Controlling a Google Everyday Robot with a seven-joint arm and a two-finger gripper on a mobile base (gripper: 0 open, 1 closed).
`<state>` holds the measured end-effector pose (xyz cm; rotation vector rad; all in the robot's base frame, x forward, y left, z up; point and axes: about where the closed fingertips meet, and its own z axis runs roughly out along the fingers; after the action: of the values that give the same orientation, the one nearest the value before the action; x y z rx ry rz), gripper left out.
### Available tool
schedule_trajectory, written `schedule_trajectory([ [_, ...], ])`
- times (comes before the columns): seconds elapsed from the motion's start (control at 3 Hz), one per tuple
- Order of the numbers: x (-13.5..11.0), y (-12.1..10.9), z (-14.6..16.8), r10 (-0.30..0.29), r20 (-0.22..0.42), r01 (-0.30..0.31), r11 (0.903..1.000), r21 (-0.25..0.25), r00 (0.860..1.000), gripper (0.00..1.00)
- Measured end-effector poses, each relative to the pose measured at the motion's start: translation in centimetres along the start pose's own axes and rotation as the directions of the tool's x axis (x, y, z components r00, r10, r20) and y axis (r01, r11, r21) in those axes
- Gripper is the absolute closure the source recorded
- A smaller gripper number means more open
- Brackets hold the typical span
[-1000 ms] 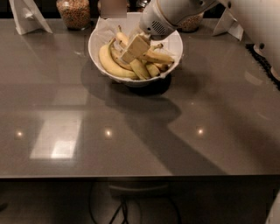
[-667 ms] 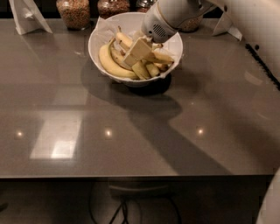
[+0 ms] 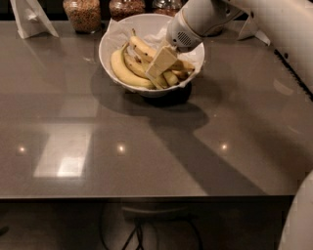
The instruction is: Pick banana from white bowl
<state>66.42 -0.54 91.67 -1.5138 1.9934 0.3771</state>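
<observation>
Bench (image 3: 146,151): grey, glossy, with ceiling lights reflected in front of the white bowl (image 3: 104,47).

White bowl stands near the far edge of the bench. Crumpled paper lining (image 3: 115,27) shows along its rear-left wall.

Contents: several bananas. The banana (image 3: 143,48) is speckled and slim. It lies in the middle of the white bowl, stem end toward the rear-left rim, and slopes down toward the right. A plump yellow banana (image 3: 124,73) curves along the front-left inner wall, just beside it. Shorter pieces sit at the right side of the bowl.

End effector (image 3: 160,62): inside the white bowl, over its centre, with the pale flat tip lying across the lower end of the banana. Spread or pressed together: cannot tell. The arm (image 3: 195,19) enters from the right rear of the bowl.

Behind the white bowl: three glass jars (image 3: 82,13) in a row. To the bowl's far left: a white folded card (image 3: 30,19).
</observation>
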Motion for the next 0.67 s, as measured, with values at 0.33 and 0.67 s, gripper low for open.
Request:
schedule_trajectory([
  [0.33, 1.18, -0.51, -0.19, 0.027, -0.023, -0.027, 0.9996, 0.011, 0.999, 0.48],
  [0.67, 1.11, -0.64, -0.81, 0.038, -0.022, -0.037, 0.9991, 0.018, 0.999, 0.72],
])
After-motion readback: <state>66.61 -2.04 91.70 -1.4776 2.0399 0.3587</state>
